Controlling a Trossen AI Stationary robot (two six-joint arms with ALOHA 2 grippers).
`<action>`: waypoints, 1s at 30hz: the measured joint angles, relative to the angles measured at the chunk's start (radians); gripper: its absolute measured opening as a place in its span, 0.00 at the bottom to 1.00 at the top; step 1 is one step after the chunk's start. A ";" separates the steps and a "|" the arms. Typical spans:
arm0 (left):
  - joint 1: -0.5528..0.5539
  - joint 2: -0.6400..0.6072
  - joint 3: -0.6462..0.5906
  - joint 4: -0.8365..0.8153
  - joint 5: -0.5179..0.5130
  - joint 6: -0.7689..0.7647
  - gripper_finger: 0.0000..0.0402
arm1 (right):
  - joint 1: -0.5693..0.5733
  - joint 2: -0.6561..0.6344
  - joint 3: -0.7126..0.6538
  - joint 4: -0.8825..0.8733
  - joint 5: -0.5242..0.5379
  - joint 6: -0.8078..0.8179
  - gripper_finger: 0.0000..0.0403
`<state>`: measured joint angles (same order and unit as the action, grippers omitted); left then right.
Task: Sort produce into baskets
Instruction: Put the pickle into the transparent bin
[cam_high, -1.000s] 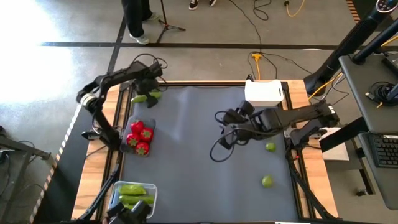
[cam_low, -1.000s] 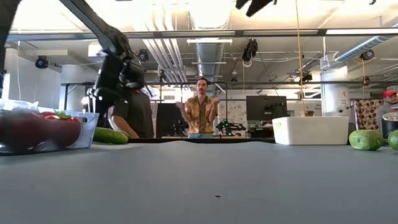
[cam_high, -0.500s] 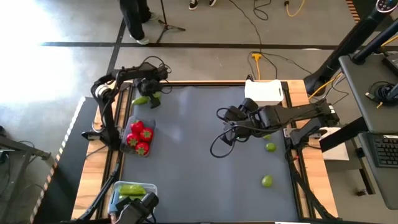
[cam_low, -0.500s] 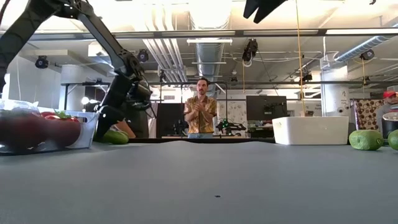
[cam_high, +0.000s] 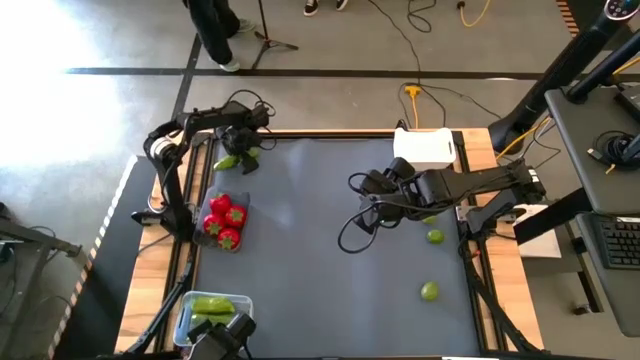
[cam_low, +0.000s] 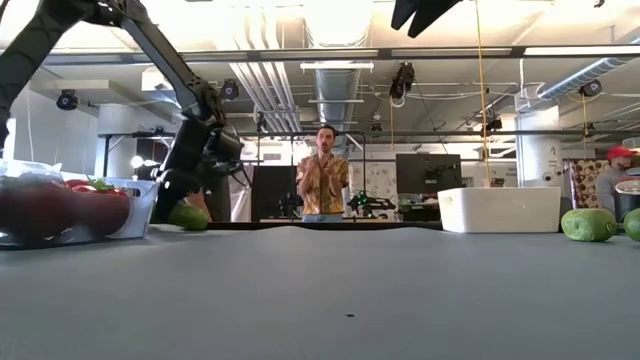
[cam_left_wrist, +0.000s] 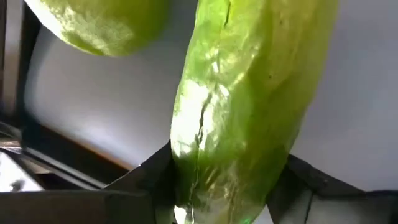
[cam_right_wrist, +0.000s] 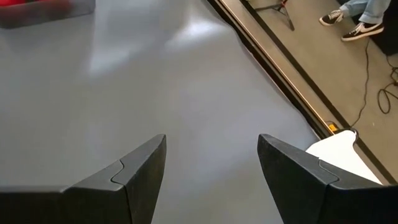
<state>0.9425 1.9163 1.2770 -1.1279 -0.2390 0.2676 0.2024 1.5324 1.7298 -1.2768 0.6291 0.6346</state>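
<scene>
Left gripper is seen at the upper left of the high view, down at the far left corner of the desk. Its jaws are set on either side of a cucumber in the left wrist view, apparently closed on it. A second green piece lies just beside it, at the top left of that view. In the low view the cucumber is seen low at the desk surface, under the arm.

Right gripper is held over the middle of the desk; its jaws are spread wide in the right wrist view, nothing between them.

Sorting so far: red pieces are packed in a clear tub at the left edge; green cucumbers are held in another tub at the lower left. White box is at the upper right of the desk. Three limes are left loose on the right side.

Risks, judged: the grip looks to be taken near one end of the cucumber, so it could be swung or slipped out on the lift. The neighbouring green piece could be nudged off the desk corner, being so close to the edge. The tub at the lower left already looks full, so a dropped cucumber could be bounced out.
</scene>
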 joint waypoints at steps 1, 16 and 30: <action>-0.006 -0.022 -0.003 -0.001 0.026 -0.011 0.42 | 0.000 0.000 0.000 0.000 0.000 0.002 0.61; -0.568 -0.619 -0.132 -0.116 0.174 -0.234 0.42 | 0.000 0.038 -0.001 0.044 0.003 0.020 0.61; -1.735 -0.680 -0.211 -0.077 0.196 -1.291 0.42 | 0.003 0.056 -0.029 0.077 0.000 0.022 0.61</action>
<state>-0.7929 1.2362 1.0664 -1.2050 -0.0426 -1.0233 0.2050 1.5879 1.7003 -1.1995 0.6287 0.6565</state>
